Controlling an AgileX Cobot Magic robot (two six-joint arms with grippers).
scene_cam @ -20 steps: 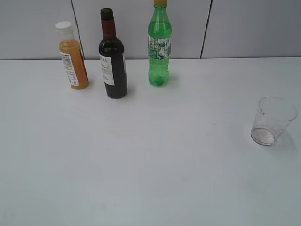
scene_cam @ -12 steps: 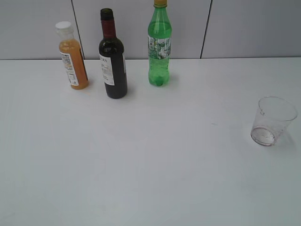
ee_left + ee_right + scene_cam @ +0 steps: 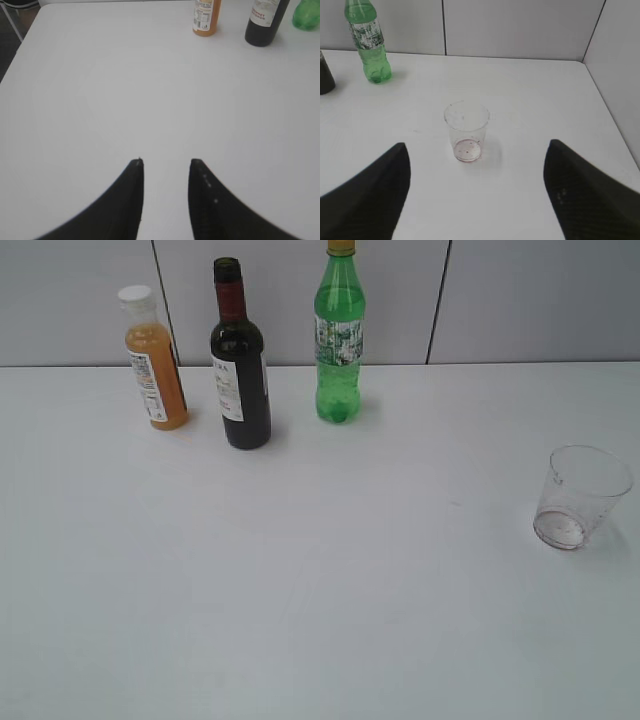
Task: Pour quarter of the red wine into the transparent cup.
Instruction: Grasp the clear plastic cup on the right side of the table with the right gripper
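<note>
The red wine bottle [image 3: 239,370], dark glass with maroon neck foil and a white label, stands upright at the back left of the white table; its base shows in the left wrist view [image 3: 265,22]. The transparent cup [image 3: 578,496] stands upright at the right, with pinkish residue at its bottom; it also shows in the right wrist view [image 3: 466,131]. My left gripper [image 3: 165,162] is open and empty, over bare table well short of the bottles. My right gripper [image 3: 477,146] is wide open and empty, high above the table and well short of the cup. Neither gripper shows in the exterior view.
An orange juice bottle [image 3: 154,360] stands left of the wine and a green soda bottle [image 3: 340,335] right of it. A grey wall runs behind the table. A side wall [image 3: 620,75] stands to the right of the cup. The table's left edge [image 3: 15,60] shows.
</note>
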